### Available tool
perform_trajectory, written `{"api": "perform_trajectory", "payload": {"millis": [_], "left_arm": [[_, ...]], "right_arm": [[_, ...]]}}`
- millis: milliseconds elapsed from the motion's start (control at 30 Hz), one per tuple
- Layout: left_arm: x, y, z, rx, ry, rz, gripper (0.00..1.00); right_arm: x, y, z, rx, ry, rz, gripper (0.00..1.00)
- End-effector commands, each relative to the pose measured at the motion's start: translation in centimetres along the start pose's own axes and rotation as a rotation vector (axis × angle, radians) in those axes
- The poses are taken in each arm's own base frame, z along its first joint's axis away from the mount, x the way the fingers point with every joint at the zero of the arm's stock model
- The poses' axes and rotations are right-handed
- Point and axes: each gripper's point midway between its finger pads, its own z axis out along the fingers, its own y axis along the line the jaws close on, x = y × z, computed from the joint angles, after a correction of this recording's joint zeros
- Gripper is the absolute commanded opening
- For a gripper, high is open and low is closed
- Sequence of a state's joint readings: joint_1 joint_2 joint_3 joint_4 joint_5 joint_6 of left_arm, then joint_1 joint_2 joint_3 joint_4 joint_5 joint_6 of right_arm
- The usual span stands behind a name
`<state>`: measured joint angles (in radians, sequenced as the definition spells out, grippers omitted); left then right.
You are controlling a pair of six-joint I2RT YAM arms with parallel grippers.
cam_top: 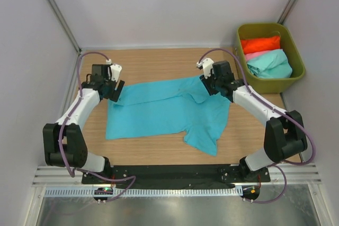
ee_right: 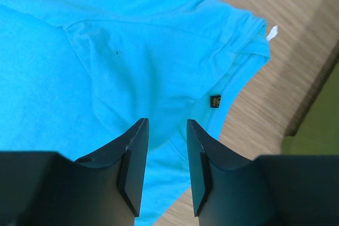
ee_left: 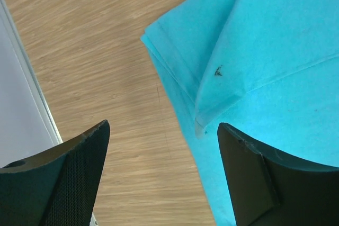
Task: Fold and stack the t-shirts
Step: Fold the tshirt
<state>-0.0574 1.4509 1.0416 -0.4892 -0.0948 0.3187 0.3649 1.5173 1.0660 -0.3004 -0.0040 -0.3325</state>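
The turquoise-blue t-shirt [cam_top: 164, 112] lay spread sideways across the middle of the wooden counter [cam_top: 159, 62], flat against the wood. One short sleeve [cam_top: 204, 138] pointed toward the near edge on the right. Along its far side a strip of cloth was folded over the layer beneath, and the left wrist view showed that folded edge [ee_left: 222, 104] resting on the lower layer at the shirt's far left corner. The left arm [cam_top: 79, 110] reached to that corner, and its jaws stood wide apart but were closing. One finger [ee_left: 69, 173] was over bare wood and the other [ee_left: 265, 178] over the cloth, with nothing between them. The right arm [cam_top: 254, 101] reached to the shirt's far right corner. Its jaws were parted only by a narrow gap and grasped nothing, with turquoise cloth showing below them. Near them lay a small dark label [ee_right: 215, 101] and a white tag [ee_right: 271, 33] at the cloth's edge. At the far right corner of the counter stood an olive-green bin [cam_top: 265, 26]. It held the orange-red t-shirt [cam_top: 259, 44], the pink t-shirt [cam_top: 254, 55] and the mint-green t-shirt [cam_top: 271, 63], lying against one another.
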Motion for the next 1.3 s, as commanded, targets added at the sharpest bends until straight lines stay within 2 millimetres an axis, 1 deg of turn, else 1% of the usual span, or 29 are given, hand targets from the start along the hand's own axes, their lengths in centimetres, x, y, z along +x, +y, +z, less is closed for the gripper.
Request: {"api": "perform_trajectory", "payload": {"millis": [0, 33, 67, 100, 133, 167, 200, 233, 267, 300, 333, 367, 433, 500, 567, 600, 633, 733, 833, 900, 1000, 1267], "left_arm": [[-1.2, -0.3, -1.2, 0.03, -0.025, -0.05, 0.83], [-0.8, -0.8, -0.6, 0.063, 0.014, -0.056, 0.82], [-0.6, -1.3, -0.1, 0.093, 0.04, -0.072, 0.8], [-1.2, -2.3, -0.4, 0.174, 0.045, -0.082, 0.77], [-0.5, -2.8, 0.8, 0.212, 0.099, -0.104, 0.69], [-0.6, -3.1, 1.1, 0.241, 0.116, -0.13, 0.65], [-0.5, -3.6, 1.0, 0.287, 0.147, -0.185, 0.62], [-1.6, -2.8, 1.2, 0.316, 0.127, -0.246, 0.57], [-1.3, -2.8, 2.1, 0.336, 0.153, -0.285, 0.56], [-2.0, -2.5, 2.2, 0.342, 0.152, -0.336, 0.55], [-1.9, -1.8, 2.6, 0.341, 0.16, -0.37, 0.53], [-2.0, -1.9, 2.8, 0.364, 0.166, -0.395, 0.52], [-1.7, -1.6, 3.6, 0.375, 0.19, -0.432, 0.49], [-1.1, -1.7, 4.1, 0.379, 0.222, -0.441, 0.48], [-0.7, -1.7, 4.4, 0.385, 0.245, -0.447, 0.48], [0.0, -2.0, 4.6, 0.395, 0.28, -0.454, 0.48], [0.3, -2.1, 4.7, 0.401, 0.292, -0.455, 0.47], [1.3, -2.3, 5.2, 0.413, 0.333, -0.476, 0.44], [2.4, -1.8, 5.5, 0.405, 0.366, -0.508, 0.43], [2.8, -1.6, 5.6, 0.404, 0.378, -0.524, 0.43], [3.1, -1.3, 6.1, 0.393, 0.385, -0.543, 0.43], [3.3, -1.6, 7.3, 0.412, 0.402, -0.555, 0.4]], "right_arm": [[-3.0, -1.5, -2.5, 0.065, -0.095, 0.002, 0.41], [-3.3, -1.6, -2.7, 0.066, -0.097, 0.001, 0.43], [-4.3, -1.9, -2.9, 0.069, -0.112, -0.001, 0.44], [-4.5, -1.8, -3.0, 0.061, -0.103, -0.006, 0.44], [-5.8, -2.2, -3.4, 0.066, -0.124, -0.007, 0.44], [-6.3, -2.3, -3.4, 0.062, -0.125, -0.005, 0.44], [-5.9, -2.1, -3.0, 0.047, -0.092, -0.003, 0.44], [-6.4, -1.5, -3.0, 0.005, -0.097, -0.004, 0.44], [-7.6, -1.7, -3.2, 0.0, -0.111, -0.006, 0.44], [-7.1, -1.5, -2.6, -0.016, -0.081, -0.003, 0.43], [-7.3, -1.5, -2.4, -0.021, -0.078, -0.003, 0.43], [-7.5, -1.6, -2.2, -0.018, -0.077, -0.005, 0.43], [-6.9, -1.5, -1.2, -0.021, -0.057, -0.016, 0.42], [-6.3, -1.2, -0.5, -0.03, -0.037, -0.025, 0.41], [-5.0, -0.8, 0.5, -0.045, 0.001, -0.031, 0.41], [-4.7, -0.8, 0.9, -0.048, 0.008, -0.029, 0.4], [-3.8, -0.4, 1.6, -0.058, 0.034, -0.028, 0.4], [-3.2, 0.0, 2.6, -0.075, 0.053, -0.016, 0.4], [-3.6, 0.0, 3.0, -0.083, 0.053, -0.015, 0.4], [-4.1, -0.2, 3.1, -0.08, 0.05, -0.018, 0.39], [-4.3, -0.2, 3.4, -0.083, 0.049, -0.018, 0.39], [-3.5, 0.2, 3.6, -0.095, 0.067, -0.016, 0.38]]}}
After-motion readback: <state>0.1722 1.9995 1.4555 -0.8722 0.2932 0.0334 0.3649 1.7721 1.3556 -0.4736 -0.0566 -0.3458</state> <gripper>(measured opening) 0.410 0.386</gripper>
